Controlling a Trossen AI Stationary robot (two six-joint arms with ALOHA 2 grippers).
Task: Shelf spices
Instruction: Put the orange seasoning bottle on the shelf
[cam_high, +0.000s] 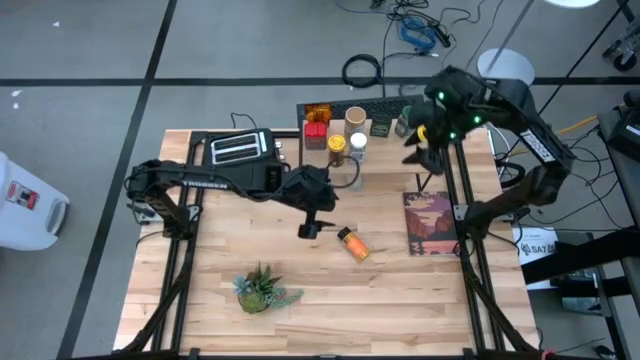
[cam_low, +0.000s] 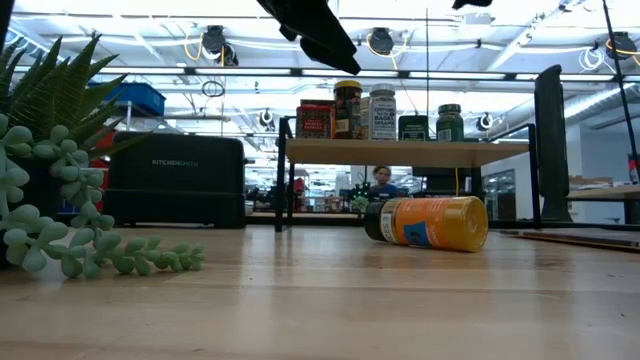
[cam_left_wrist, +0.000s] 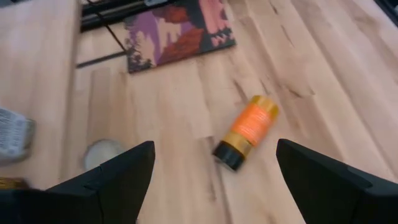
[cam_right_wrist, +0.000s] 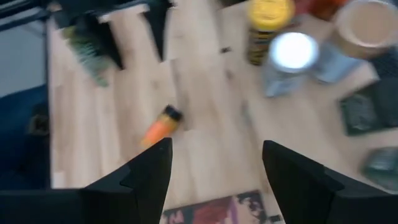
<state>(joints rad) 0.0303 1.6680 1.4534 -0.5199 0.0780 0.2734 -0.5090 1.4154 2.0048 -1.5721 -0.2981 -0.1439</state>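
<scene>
My left gripper (cam_high: 312, 228) hangs over the middle of the surface (cam_high: 400, 290), a bottle (cam_high: 351, 243) lying on its side just beside it. Behind, jars (cam_high: 346, 135) stand on the shelf (cam_low: 405, 152) — the toaster (cam_high: 240, 148) to its left. A plant (cam_high: 262, 289) sits in front, a book (cam_high: 431, 222) to the right.

Orange bottle (cam_high: 352, 243) lies toppled on table; other spices (cam_high: 338, 130) crowd shelf (cam_low: 405, 151).

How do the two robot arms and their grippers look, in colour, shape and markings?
Both arms are black and jointed. The left arm carries white lettering along its link. The right arm shows small green lights. Each gripper, left gripper and right gripper, has two broad, dark, wedge-shaped fingers.
</scene>
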